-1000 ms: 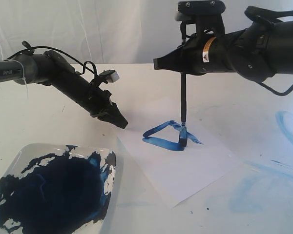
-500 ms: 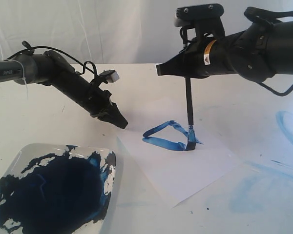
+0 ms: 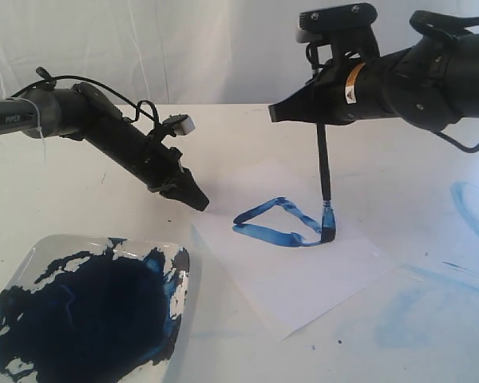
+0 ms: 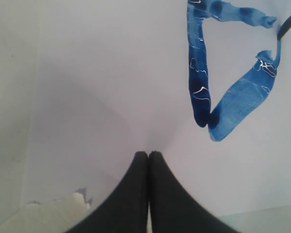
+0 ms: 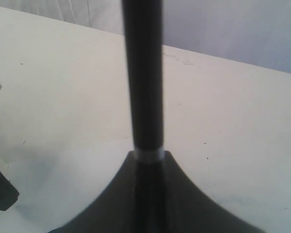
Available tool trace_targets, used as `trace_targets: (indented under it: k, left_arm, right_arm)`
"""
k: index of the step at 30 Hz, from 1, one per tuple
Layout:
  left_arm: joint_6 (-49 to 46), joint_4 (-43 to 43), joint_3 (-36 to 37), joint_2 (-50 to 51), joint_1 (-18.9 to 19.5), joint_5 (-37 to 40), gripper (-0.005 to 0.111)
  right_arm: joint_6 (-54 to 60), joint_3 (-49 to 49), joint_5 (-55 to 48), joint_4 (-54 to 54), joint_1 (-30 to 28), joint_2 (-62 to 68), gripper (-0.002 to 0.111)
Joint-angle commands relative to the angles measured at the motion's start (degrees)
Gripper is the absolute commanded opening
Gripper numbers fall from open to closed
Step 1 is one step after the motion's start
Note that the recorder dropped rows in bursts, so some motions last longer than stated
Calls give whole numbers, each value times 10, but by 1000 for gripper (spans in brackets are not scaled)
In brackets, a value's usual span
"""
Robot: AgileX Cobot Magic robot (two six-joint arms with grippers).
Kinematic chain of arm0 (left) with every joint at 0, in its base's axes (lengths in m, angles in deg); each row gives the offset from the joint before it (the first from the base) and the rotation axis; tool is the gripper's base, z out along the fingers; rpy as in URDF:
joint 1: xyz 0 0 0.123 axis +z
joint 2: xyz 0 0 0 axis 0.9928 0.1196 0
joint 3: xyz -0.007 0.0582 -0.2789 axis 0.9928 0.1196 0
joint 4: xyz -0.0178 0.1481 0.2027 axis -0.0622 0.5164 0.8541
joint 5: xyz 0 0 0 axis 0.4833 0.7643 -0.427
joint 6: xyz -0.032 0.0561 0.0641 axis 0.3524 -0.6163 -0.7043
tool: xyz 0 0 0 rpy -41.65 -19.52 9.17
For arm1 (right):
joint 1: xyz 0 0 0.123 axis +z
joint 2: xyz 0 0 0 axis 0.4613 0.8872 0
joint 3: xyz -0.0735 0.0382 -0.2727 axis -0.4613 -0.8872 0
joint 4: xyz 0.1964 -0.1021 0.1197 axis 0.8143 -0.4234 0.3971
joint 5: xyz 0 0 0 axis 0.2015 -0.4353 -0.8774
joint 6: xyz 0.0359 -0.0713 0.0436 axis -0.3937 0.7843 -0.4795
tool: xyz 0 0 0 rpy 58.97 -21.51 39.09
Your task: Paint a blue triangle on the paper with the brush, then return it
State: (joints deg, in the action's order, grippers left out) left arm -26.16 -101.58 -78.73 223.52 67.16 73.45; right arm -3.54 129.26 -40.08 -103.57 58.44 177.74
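While the right pincer (image 5: 148,160) is pinching the brush (image 3: 325,171) by its black handle, we are seeing the brush standing nearly upright. Its blue-stained tip is resting on the paper (image 3: 303,279) at the right corner of the blue triangle (image 3: 263,234). The triangle is sitting on the far part of the sheet, its strokes streaky and uneven, and the paper is lying flat on the white surface (image 3: 64,183). The left pincer (image 3: 193,199) is pointing down at the sheet's left corner, pressed together and gripping nothing; we cannot tell whether it is touching the paper. A white tray (image 3: 40,247) of dark blue paint is sitting just beside that corner, and pale blue smears (image 3: 471,199) are showing on the surface beyond the paper's right side.
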Motion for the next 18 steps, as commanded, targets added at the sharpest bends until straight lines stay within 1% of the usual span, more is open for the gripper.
trace_targets:
  k: [1, 8, 11, 18]
  left_arm:
    - [0, -10, -3, -1, -2, 14, 0]
    - [0, -10, -3, -1, -2, 14, 0]
    - [0, -10, -3, -1, -2, 14, 0]
    - [0, -10, -3, -1, -2, 14, 0]
  right_arm:
    - [0, -2, -1, -7, -10, -1, 0]
    - [0, -2, 36, -7, -10, -1, 0]
    - [0, -2, 56, 11, -10, -1, 0]
    - [-8, -2, 63, 26, -7, -1, 0]
